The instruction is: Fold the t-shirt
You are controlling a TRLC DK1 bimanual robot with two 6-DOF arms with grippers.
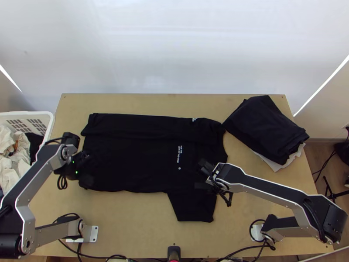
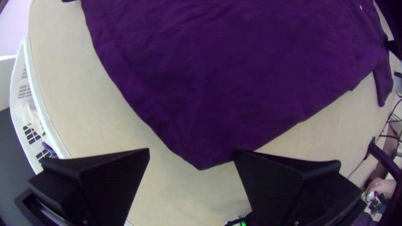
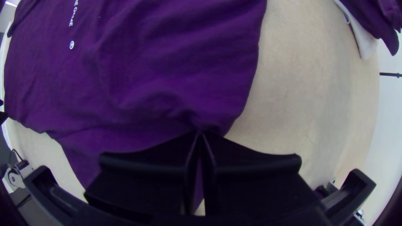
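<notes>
T-shirt, likely limp, is clamped in my right hand beside the sleeve; my parted left hand should pinch the hem, well apart from it.

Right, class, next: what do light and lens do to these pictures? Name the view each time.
Top view: pale glare streaks the white backdrop, and the black t-shirt swallows most shading; left wrist view: the table has a bowed edge; right wrist view: dark lower corners, a soft grey band on the table.
</notes>
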